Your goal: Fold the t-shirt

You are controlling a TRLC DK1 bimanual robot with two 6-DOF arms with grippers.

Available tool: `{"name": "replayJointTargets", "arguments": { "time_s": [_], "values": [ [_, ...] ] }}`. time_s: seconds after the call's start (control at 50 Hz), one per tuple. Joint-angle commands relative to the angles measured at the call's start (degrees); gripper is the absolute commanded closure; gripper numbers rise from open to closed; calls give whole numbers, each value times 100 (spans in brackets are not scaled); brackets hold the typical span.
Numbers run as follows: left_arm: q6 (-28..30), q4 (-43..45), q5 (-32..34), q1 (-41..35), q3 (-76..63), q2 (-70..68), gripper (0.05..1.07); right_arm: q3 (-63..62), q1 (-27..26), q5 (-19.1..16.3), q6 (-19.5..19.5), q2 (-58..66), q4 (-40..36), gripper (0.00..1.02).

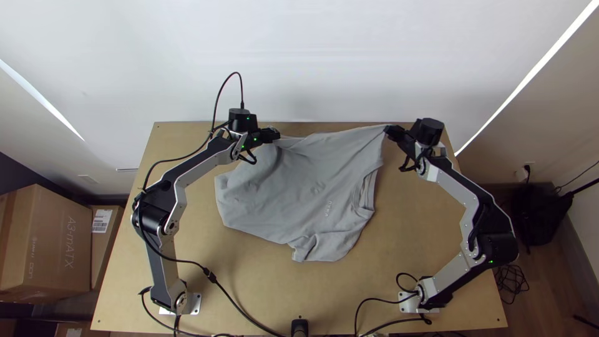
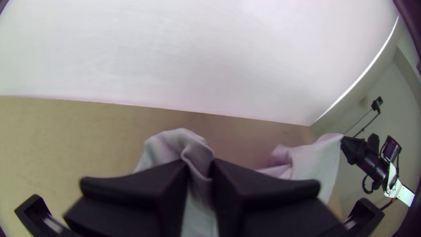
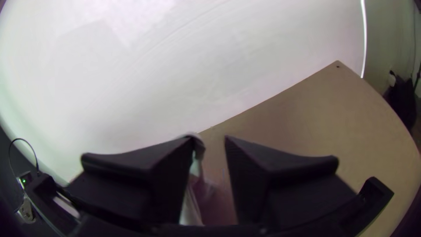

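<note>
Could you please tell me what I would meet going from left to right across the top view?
Large cardboard box, left arm's base, grey t-shirt, right arm's base, black bag.

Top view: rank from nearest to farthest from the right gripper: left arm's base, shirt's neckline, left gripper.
1. Neckline, on the shirt's right side.
2. Left gripper, at the shirt's far edge.
3. Left arm's base, at the table's near left.
</note>
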Motion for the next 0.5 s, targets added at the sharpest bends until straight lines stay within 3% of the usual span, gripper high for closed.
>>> {"name": "replayJointTargets", "arguments": {
  "time_s": [0.0,0.04,0.16,0.48],
  "values": [
    [20,43,-128,77,327,101,9,432,-257,248,100,136,-301,9],
    [37,43,-128,51,354,49,9,520,-284,266,171,118,-529,5],
    [20,-27,-128,16,363,-338,9,555,-398,257,558,-295,-1144,4],
    [90,-353,-128,16,-288,-1735,9,336,-451,275,514,-1701,-2480,4]
  ]
}}
